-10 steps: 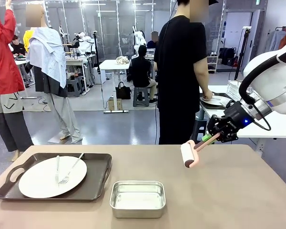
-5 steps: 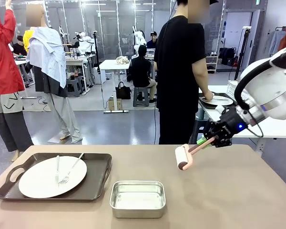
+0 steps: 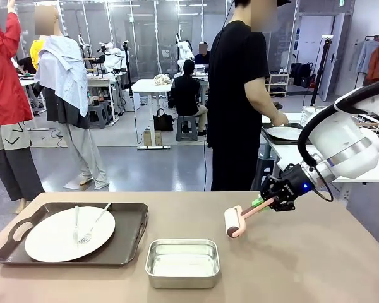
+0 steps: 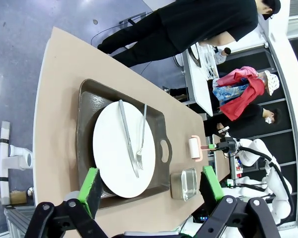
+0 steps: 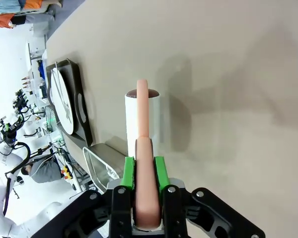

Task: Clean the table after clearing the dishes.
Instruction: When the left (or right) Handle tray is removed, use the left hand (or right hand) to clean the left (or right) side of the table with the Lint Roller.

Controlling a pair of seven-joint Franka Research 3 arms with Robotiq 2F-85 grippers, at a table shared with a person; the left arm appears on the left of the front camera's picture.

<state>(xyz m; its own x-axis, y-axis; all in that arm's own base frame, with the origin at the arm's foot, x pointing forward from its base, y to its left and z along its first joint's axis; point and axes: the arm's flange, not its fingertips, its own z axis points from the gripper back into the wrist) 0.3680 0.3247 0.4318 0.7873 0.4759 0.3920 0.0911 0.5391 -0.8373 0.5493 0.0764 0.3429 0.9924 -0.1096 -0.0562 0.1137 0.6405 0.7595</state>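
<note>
A white plate (image 3: 69, 233) with a knife and a fork lies on a dark brown tray (image 3: 129, 243) at the left of the beige table (image 3: 303, 265). My right gripper (image 3: 265, 203) is shut on the pink handle of a lint roller (image 3: 232, 222), whose white head hangs low over the table's middle right; I cannot tell if it touches. In the right wrist view, the green pads (image 5: 128, 171) clamp the handle (image 5: 143, 148). My left gripper (image 4: 150, 184) hovers open off to the side of the tray. A second plate (image 3: 284, 133) rests on the white side table under the person's hand.
A small steel pan (image 3: 182, 262) sits near the front edge, between the tray and the roller. A person in black (image 3: 237, 95) stands at the far side, turned toward the white side table (image 3: 366, 167). Bare tabletop spreads under and right of the roller.
My right gripper has carried the lint roller leftward and down toward the tabletop. The tray, plate and pan have stayed put.
</note>
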